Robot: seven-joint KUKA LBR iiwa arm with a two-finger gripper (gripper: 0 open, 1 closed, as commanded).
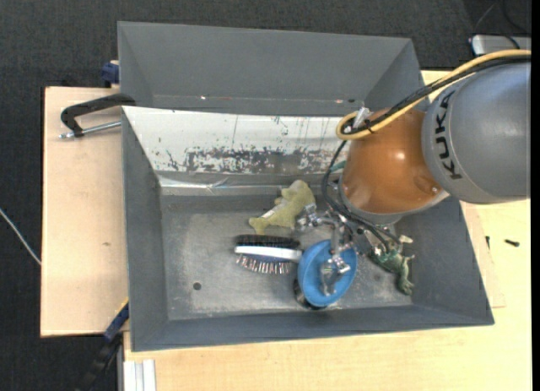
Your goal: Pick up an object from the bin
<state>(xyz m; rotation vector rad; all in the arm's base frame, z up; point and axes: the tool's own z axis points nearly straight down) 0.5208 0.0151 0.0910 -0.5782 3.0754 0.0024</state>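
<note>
We start with the grey bin (pixel 181 246), whose floor is mostly bare on the left, with the few loose things gathered toward its near right part. The arm (pixel 481 140) comes in over the right rim, and its orange cover (pixel 384 170) hangs above the floor near the back right.

Below the cover, the claw (pixel 337 267) is down among the things, right over a blue disc (pixel 310 286) that lies near the front wall, right of the middle. We cannot tell how far the claw is open, or whether it has hold of the disc.

Just left of the disc lies a black and white brush (pixel 268 256). Behind it, toward the back wall, lies a pale yellow crumpled lump (pixel 288 203). A small green toy (pixel 403 269) lies against the right wall.

We judge the reach is made, since the claw is low at the disc. The disc looks to be on the floor, so the grip, if not yet made, and the lift are left.
</note>
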